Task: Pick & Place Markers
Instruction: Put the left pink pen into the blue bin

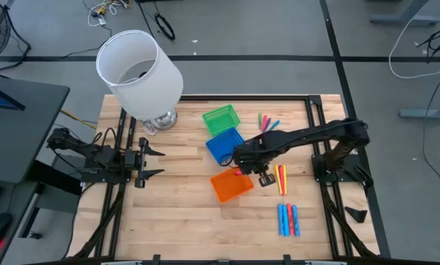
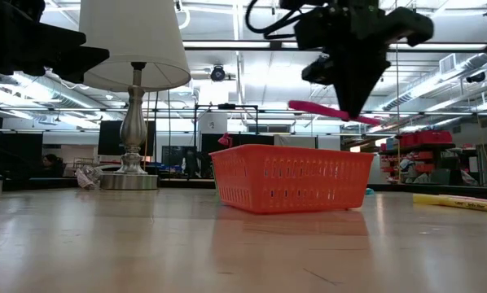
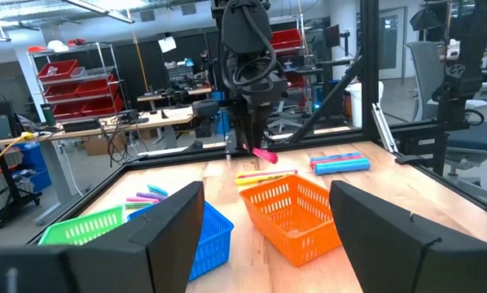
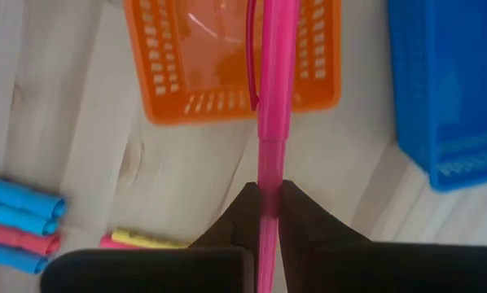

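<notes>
My right gripper (image 4: 265, 203) is clamped on a pink marker (image 4: 272, 98), fingers pinched tight on its barrel, and I hold it in the air above the orange tray (image 1: 231, 185), its free end reaching out over the tray's rim. In the low view the marker (image 2: 329, 111) sits nearly level, slightly tilted, well clear of the tray's top edge. The blue tray (image 1: 225, 144) lies just beyond the orange one, and the green tray (image 1: 221, 118) beyond that. To the right of the orange tray a few yellow and red markers (image 1: 281, 179) lie on the table (image 1: 176, 213), with a bundle of blue and red markers (image 1: 288, 219) nearer the front and a small mixed group (image 1: 266, 121) farther back. My left gripper (image 1: 148, 162) waits at the table's left side, by the lamp (image 1: 139, 70); its fingers seem spread apart, though the overhead view is small.
</notes>
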{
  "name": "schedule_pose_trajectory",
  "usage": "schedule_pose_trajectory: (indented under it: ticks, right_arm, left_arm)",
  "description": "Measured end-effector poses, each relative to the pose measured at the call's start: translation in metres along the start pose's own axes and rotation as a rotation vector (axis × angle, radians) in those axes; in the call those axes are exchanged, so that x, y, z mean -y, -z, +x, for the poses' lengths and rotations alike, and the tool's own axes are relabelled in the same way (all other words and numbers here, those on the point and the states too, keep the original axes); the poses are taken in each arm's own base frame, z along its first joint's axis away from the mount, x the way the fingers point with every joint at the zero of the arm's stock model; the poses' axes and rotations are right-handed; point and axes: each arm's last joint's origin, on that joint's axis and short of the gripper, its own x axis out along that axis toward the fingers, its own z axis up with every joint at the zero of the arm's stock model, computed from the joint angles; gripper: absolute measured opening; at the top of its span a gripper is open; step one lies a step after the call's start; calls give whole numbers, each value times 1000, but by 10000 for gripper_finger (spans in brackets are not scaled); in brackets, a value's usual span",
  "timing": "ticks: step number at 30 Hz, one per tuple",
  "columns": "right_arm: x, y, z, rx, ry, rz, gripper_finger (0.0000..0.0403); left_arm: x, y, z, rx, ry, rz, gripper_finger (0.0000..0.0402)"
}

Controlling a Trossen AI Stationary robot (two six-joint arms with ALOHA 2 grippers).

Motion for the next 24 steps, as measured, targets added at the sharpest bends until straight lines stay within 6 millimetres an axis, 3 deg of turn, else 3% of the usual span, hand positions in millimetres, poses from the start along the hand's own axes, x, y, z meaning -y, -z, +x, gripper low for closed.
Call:
schedule_pose_trajectory:
  ticks: [16, 24]
  right_arm:
    - [0, -53, -6, 43, 7, -32, 23]
    - [3, -54, -7, 48, 9, -77, 23]
  left_arm:
    - [0, 0, 0, -1, 0, 0, 273]
    - [0, 0, 0, 0, 0, 0, 273]
